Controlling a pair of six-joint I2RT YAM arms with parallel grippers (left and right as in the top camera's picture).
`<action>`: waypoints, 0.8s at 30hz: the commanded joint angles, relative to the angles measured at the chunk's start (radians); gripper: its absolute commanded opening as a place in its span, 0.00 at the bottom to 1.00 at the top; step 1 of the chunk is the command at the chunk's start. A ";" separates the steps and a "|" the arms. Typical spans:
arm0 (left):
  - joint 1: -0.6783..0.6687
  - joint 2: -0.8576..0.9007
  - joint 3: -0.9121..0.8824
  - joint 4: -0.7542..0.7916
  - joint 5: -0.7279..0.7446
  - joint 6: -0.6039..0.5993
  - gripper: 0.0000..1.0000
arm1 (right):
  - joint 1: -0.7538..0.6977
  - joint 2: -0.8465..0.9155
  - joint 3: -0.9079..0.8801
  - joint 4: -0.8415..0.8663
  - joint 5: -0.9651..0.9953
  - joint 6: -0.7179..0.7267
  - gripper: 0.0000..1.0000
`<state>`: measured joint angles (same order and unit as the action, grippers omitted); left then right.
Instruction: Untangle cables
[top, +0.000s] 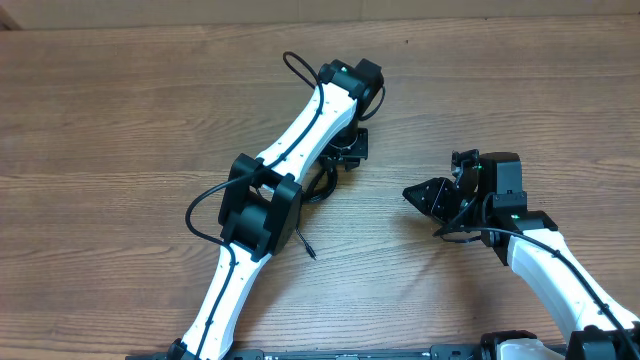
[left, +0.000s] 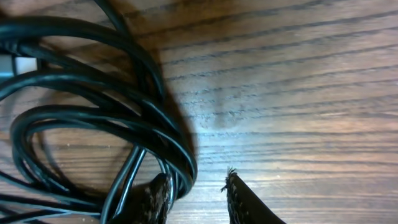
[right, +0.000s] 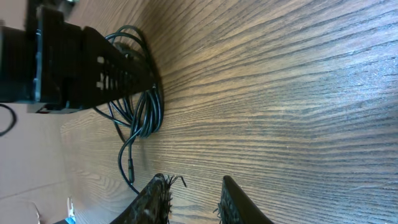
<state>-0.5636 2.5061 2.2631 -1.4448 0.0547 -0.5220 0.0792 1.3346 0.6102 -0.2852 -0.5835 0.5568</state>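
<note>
The cables (top: 318, 186) lie as one loose black bundle near the middle of the desk (top: 520, 80), mostly tucked under the left arm, with a single strand trailing toward the near side and ending in a small plug (top: 310, 252). From the left wrist the bundle (left: 93, 124) reads as several overlapping loops stacked against each other. The left claw (left: 196, 190) sits low at the edge of the outermost loop, its jaws apart with bare wood in the gap, gripping nothing; one loop brushes past the inner side of its left finger. The right claw (right: 193, 196) is also open and empty, standing well apart from the bundle (right: 140, 106) and facing it across bare desk. These cords look thin, light and limp with a smooth jacket, so a pinch will likely drag the whole heap along rather than free one strand, and a shallow grip may slip. The better holds seem to be the trailing plug end (right: 130, 169), which is firmer and stands clear of the loops, or one outer loop pinched alone while the other claw pins the rest. Room is generous: open wood spreads to the right of the bundle and toward the far side, and the desk's edges are well away, so a strand can be drawn out sideways. The left arm overhanging the heap is the main obstruction.
</note>
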 joint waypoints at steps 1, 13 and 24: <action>-0.009 0.009 -0.047 0.017 -0.014 -0.010 0.33 | -0.001 0.001 0.024 0.002 0.007 -0.003 0.27; -0.009 0.009 -0.157 0.110 0.035 0.011 0.04 | -0.001 0.001 0.024 0.003 0.008 -0.003 0.30; 0.064 -0.050 -0.064 0.076 0.468 0.388 0.04 | -0.001 0.001 0.024 0.002 0.006 -0.003 0.33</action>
<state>-0.5255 2.4893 2.1441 -1.3617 0.3019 -0.3088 0.0792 1.3346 0.6102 -0.2863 -0.5835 0.5575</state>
